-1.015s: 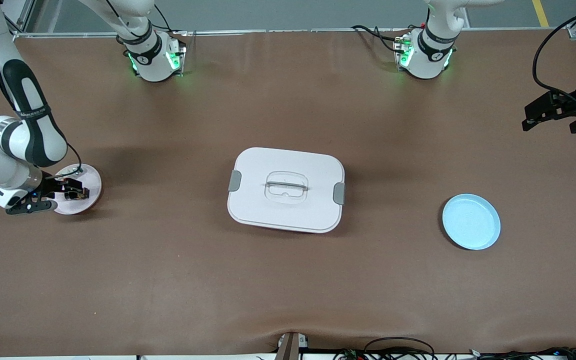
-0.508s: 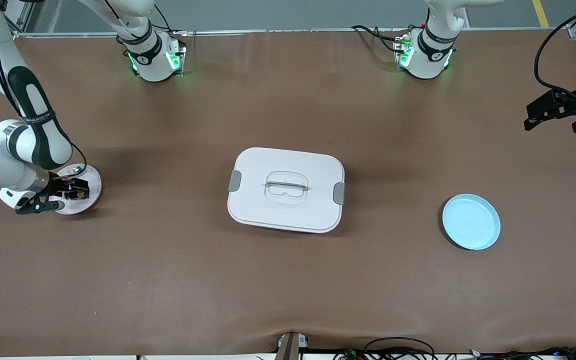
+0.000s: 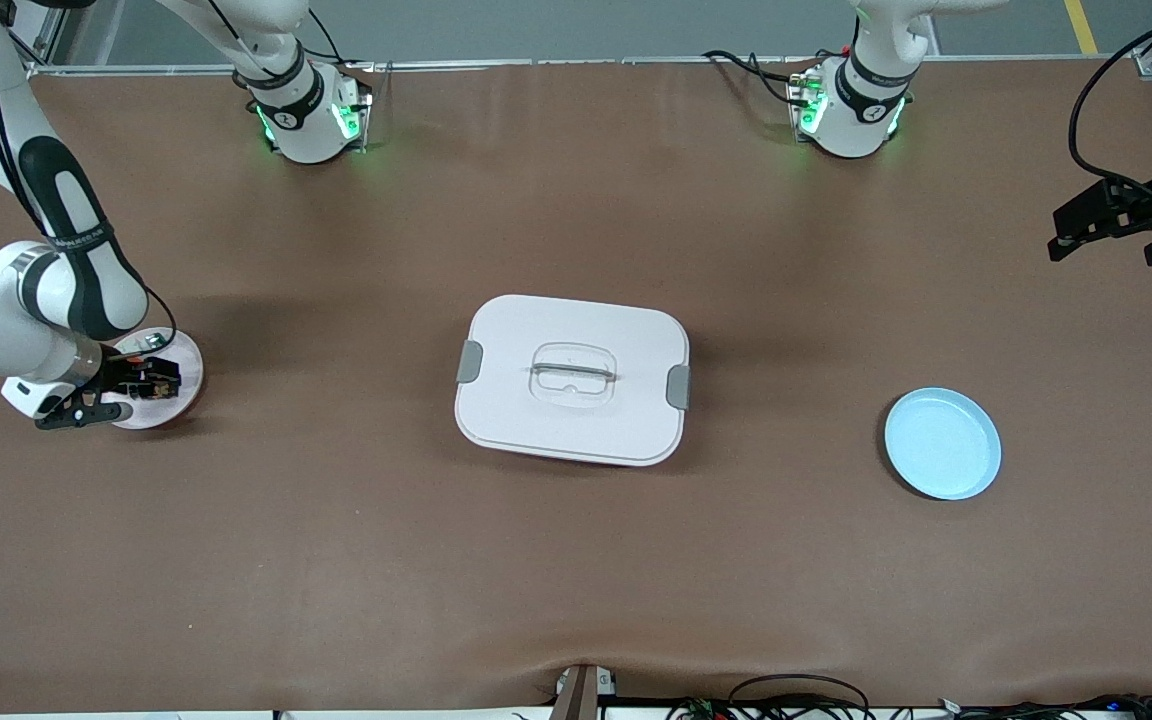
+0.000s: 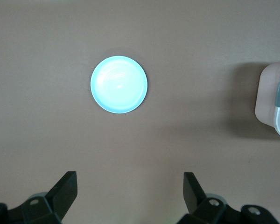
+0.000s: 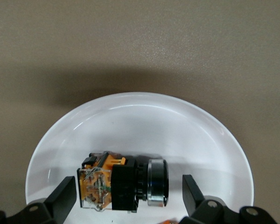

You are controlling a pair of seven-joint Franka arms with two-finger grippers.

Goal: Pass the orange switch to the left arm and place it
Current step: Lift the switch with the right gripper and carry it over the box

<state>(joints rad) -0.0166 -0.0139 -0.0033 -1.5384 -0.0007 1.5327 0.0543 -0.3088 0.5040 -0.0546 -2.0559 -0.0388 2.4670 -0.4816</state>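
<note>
The orange switch, black with an orange block and a metal ring, lies on its side on a pale round plate at the right arm's end of the table. My right gripper is down over that plate, open, with one finger on each side of the switch and neither touching it. My left gripper hangs open and empty in the air over the left arm's end of the table. The white box with grey latches sits in the middle of the table.
A light blue plate lies on the brown table between the box and the left arm's end, nearer the front camera. The left wrist view shows that blue plate and a corner of the box. Cables run along the table edges.
The right arm's wrist has shifted slightly toward the plate, its gripper staying open around the switch. The left gripper has stayed in place over its end of the table.
</note>
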